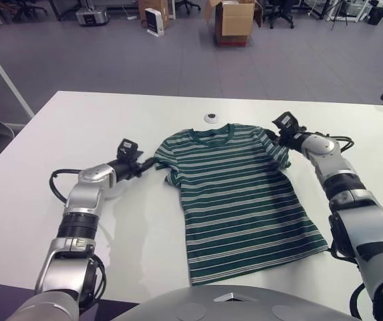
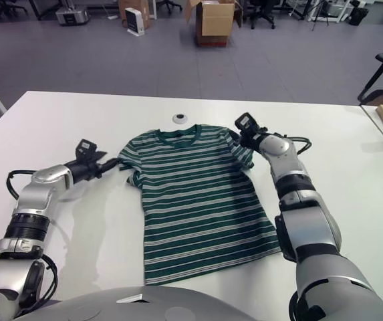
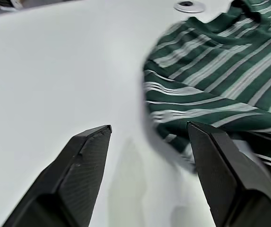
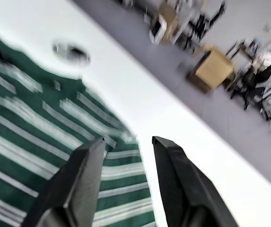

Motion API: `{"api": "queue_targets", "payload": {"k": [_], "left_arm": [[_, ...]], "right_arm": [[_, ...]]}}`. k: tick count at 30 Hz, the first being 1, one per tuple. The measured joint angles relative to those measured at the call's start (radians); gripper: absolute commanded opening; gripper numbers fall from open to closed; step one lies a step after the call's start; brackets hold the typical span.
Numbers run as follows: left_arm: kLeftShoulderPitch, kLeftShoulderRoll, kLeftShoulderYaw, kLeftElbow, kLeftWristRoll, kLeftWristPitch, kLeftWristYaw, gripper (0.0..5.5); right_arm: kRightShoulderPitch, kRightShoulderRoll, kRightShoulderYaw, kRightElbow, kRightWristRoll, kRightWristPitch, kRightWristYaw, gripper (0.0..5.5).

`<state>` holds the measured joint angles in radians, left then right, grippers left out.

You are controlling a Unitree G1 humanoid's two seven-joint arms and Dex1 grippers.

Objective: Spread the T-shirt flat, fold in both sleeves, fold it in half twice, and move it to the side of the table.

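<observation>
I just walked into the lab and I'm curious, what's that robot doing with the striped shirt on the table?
A two-armed robot is working on a green striped T-shirt that lies spread out on the white table, collar pointing away from the robot. Its left hand is open at the edge of one sleeve, and its right hand is open over the other sleeve. Neither sleeve is folded in yet, and the body of the shirt is unfolded.

T-shirt [image 1: 234,194] | green, pale stripes | spread flat mid-table, collar at far end (neither sleeve folded inward)
</observation>
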<state>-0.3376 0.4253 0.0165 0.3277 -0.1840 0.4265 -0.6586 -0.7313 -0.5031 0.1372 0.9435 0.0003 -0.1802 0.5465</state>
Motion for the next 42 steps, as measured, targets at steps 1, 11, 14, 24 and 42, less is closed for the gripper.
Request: {"api": "queue_targets", "payload": {"k": [1, 11, 14, 24, 42], "left_arm": [[0.017, 0.000, -0.012, -0.019, 0.000, 0.012, -0.007, 2.95], [0.011, 0.011, -0.070, -0.023, 0.060, 0.009, 0.007, 2.95], [0.010, 0.010, -0.058, -0.015, 0.058, 0.009, 0.008, 2.95], [-0.055, -0.008, -0.031, 0.109, 0.048, -0.021, 0.017, 2.95], [-0.241, 0.232, -0.283, 0.391, 0.313, -0.423, -0.217, 2.95]], "right_arm": [[0.036, 0.000, -0.010, -0.050, 0.002, 0.004, 0.015, 1.86], [0.204, 0.035, -0.024, -0.316, 0.002, 0.151, 0.038, 1.86], [0.227, 0.044, -0.024, -0.334, 0.001, 0.171, 0.039, 1.86], [0.230, 0.072, -0.023, -0.336, -0.004, 0.178, 0.036, 1.86], [0.542, -0.034, 0.208, -0.851, -0.080, 0.169, 0.335, 1.86]]}}
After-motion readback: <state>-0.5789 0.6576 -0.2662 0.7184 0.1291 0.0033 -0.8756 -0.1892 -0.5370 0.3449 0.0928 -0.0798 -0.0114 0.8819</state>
